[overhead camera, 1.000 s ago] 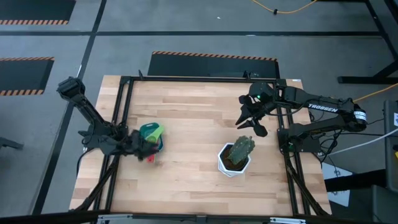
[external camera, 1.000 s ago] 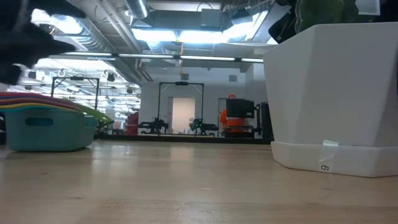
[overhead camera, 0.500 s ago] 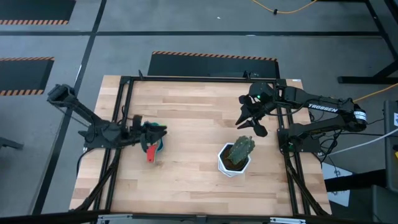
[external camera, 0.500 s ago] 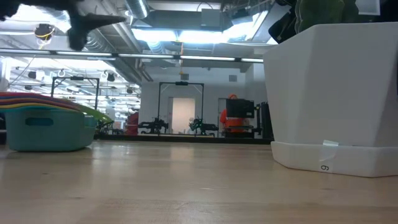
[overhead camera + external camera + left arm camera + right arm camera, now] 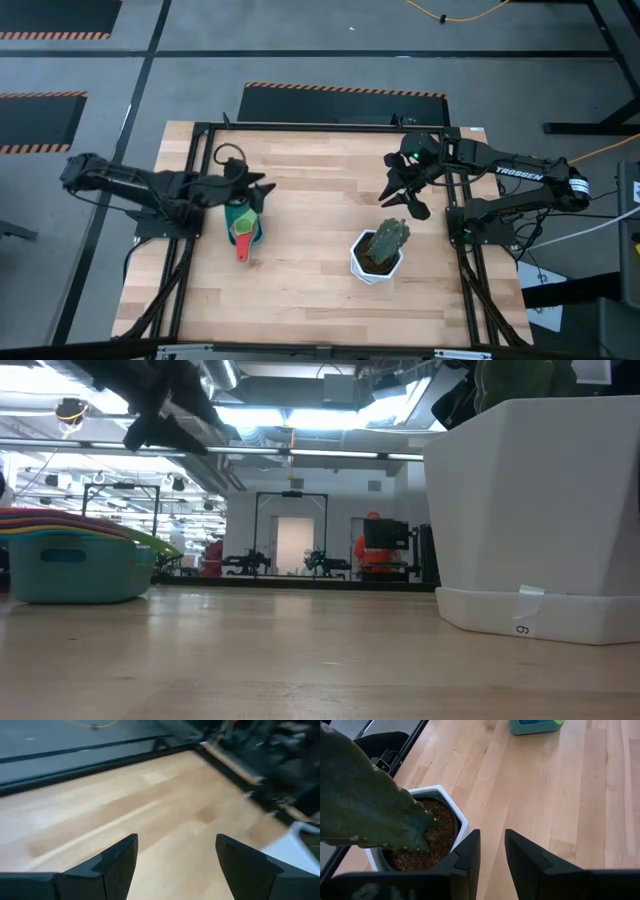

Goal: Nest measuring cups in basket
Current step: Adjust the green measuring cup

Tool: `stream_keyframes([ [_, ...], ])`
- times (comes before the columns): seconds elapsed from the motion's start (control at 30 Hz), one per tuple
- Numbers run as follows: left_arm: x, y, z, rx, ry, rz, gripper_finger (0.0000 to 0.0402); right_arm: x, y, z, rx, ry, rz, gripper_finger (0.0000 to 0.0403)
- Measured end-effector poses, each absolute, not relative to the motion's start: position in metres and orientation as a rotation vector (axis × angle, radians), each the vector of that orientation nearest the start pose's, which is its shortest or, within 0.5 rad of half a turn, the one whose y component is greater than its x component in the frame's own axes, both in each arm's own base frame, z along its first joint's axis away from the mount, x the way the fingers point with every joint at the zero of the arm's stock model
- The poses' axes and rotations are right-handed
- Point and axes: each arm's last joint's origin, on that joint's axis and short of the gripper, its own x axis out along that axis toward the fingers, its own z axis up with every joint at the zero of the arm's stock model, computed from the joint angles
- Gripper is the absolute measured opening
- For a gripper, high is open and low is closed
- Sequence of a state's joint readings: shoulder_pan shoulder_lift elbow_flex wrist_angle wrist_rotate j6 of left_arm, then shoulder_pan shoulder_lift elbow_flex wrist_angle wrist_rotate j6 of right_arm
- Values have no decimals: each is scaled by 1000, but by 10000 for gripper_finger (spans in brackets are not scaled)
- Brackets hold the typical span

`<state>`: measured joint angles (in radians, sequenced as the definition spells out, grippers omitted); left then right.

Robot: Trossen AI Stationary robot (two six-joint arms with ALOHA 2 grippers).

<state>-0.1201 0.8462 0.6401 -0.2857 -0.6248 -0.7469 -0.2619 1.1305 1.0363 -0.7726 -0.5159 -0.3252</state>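
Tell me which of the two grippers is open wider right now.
The left gripper, up above the table near the teal basket, holds nothing and its fingers stand far apart. The right gripper, near the white plant pot, shows only a narrow gap.

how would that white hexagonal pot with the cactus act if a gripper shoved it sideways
Probably heavy for its size: the white hexagonal pot is packed with dark soil. The cactus rises well above the rim, so a push up high might tip it. Its broad flat base on the wooden table suggests a low push would slide it instead.
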Motion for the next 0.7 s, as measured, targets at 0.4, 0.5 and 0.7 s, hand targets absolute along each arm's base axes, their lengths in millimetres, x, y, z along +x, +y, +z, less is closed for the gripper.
stream_keyframes([
  [0.4, 178, 13, 269, -513, 235, 739, 261, 215, -43, 312, 14, 728, 358, 94],
  [0.5, 181, 14, 267, -444, 295, 692, 261, 211, -45, 326, -11, 688, 349, 94],
  [0.7, 189, 24, 255, -436, 413, 636, 261, 193, -51, 357, -138, 551, 309, 94],
])
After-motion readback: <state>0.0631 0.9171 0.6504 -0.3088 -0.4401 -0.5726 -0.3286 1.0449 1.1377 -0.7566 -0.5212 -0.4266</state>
